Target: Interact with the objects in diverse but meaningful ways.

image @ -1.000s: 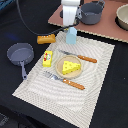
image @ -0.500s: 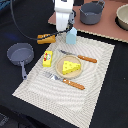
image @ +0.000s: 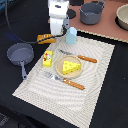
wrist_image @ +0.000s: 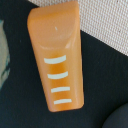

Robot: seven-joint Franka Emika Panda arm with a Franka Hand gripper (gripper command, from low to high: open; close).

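Note:
My gripper [image: 57, 33] hangs just above the golden-brown bread loaf [image: 46, 38], which lies on the dark table at the mat's far corner on the exterior view's left. Its white fingers look spread and hold nothing. The wrist view is filled by the loaf [wrist_image: 56, 55], orange with white slash marks, and no fingers show there. The pale blue-and-white milk carton [image: 72, 35] stands just to the exterior view's right of the gripper. The yellow box with a red label [image: 47, 58] lies on the striped mat. The yellow holed cheese wedge [image: 71, 66] sits on a small plate [image: 61, 73].
A grey pan [image: 19, 53] lies at the exterior view's left of the mat. A grey pot [image: 92, 12] and a bowl [image: 122, 16] stand at the back. An orange-handled knife [image: 81, 58] and fork [image: 67, 81] flank the plate.
My gripper has moved toward the exterior view's left and downward, from above the milk carton to above the bread loaf. The objects have not moved.

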